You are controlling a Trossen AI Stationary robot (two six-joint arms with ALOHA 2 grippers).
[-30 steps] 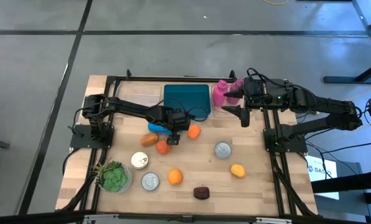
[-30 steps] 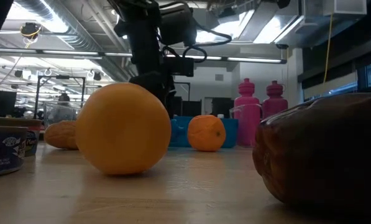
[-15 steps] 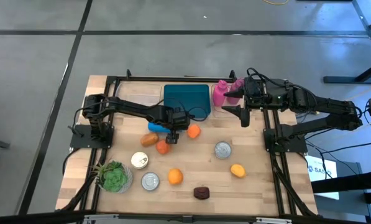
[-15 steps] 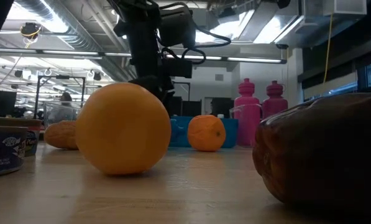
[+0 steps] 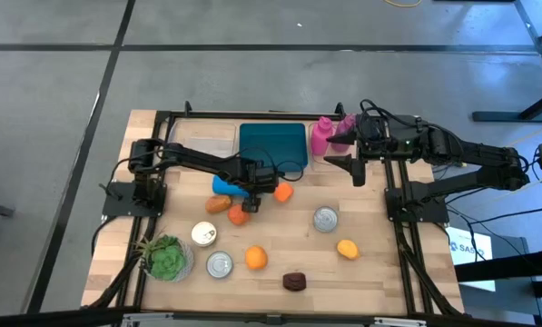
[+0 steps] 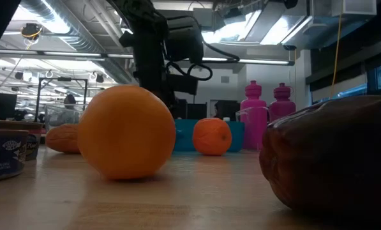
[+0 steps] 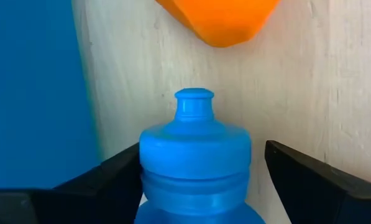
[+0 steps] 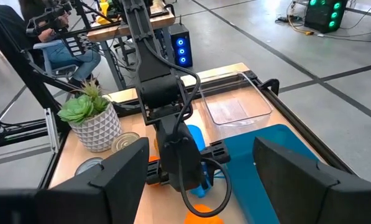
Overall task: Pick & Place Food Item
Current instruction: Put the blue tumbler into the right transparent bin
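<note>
Straddling the blue bottle (image 7: 194, 168), the left gripper (image 5: 251, 193) is holding its fingers (image 7: 104, 180) apart on either side of the cap, not clamped. The bottle is lying just beside the tray (image 5: 272, 143), an orange (image 5: 282, 192) near its cap. The right gripper (image 5: 350, 163) is waiting open beside the tray's far side.

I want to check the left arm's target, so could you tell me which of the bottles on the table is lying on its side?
The blue bottle, lying flat between the left gripper's open fingers beside the teal tray. The two pink bottles stand upright.
</note>
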